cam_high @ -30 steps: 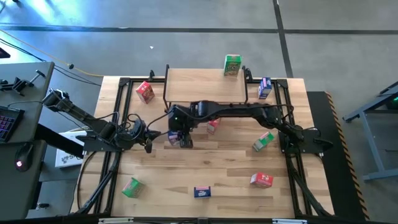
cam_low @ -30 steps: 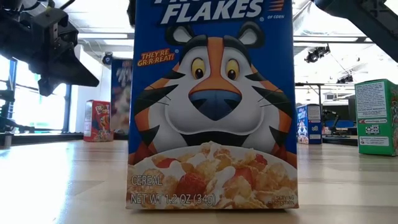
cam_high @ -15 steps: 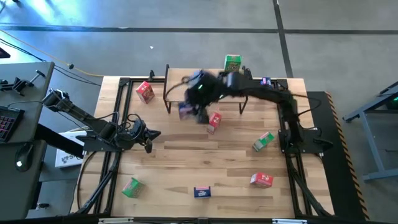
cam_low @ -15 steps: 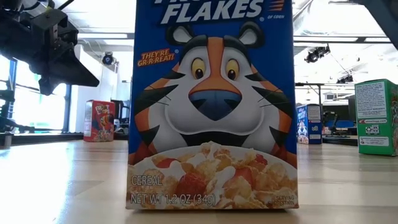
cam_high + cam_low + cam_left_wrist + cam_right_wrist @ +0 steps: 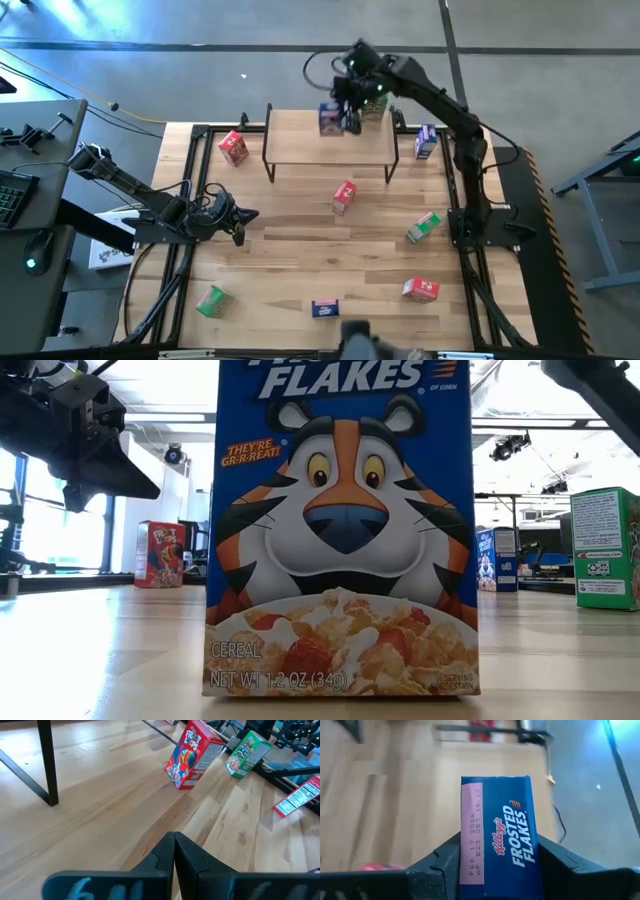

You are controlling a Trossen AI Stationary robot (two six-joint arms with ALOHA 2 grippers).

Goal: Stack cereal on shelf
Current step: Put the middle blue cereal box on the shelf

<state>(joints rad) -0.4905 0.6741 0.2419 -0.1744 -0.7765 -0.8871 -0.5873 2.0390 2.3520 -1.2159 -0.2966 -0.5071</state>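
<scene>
The right gripper (image 5: 338,112) clamps a blue cereal box (image 5: 331,119) above the shelf (image 5: 300,145), at its back edge, beside the green box (image 5: 375,104) (already there). The left gripper (image 5: 238,222), pinched closed, waits over the tabletop (image 5: 300,270) in front of the shelf.

Dark jointed arms (image 5: 440,105), looping black cables.
</scene>
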